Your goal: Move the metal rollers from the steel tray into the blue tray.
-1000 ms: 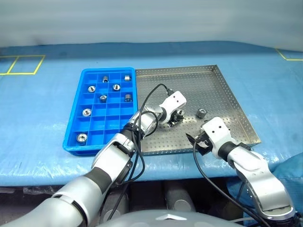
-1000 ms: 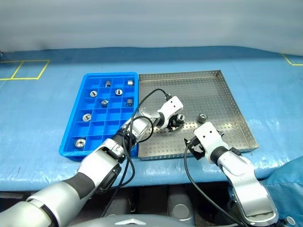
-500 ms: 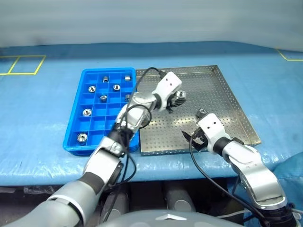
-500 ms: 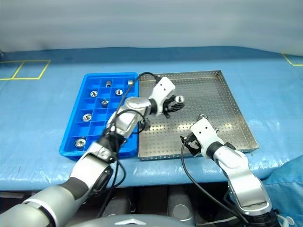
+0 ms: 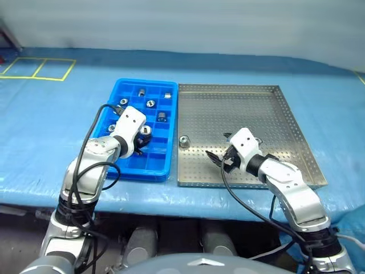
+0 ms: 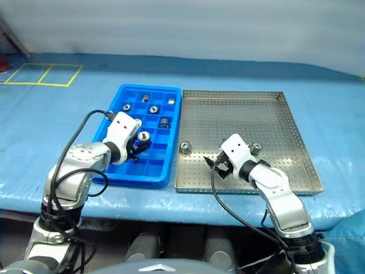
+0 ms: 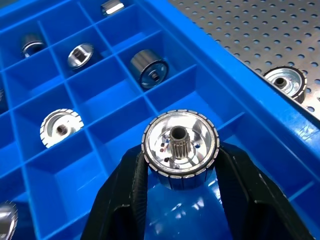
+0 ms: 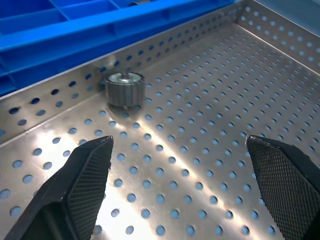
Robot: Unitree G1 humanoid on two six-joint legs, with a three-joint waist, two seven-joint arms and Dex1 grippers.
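Holding a ribbed silver roller (image 7: pixel 180 150) above the blue tray (image 5: pixel 169 149), left tool (image 7: pixel 181 186); right tool (image 8: pixel 180 172), jaws wide, over steel tray (image 5: pixel 285 103) floor facing another roller (image 8: pixel 124 89) near its rim.

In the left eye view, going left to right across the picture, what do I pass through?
Left end effector holding a metal roller → blue tray → loose roller → right end effector → steel tray's right side.

no readable text, labels or numbers anywhere. no brand marks on trays, rollers or bench cover.
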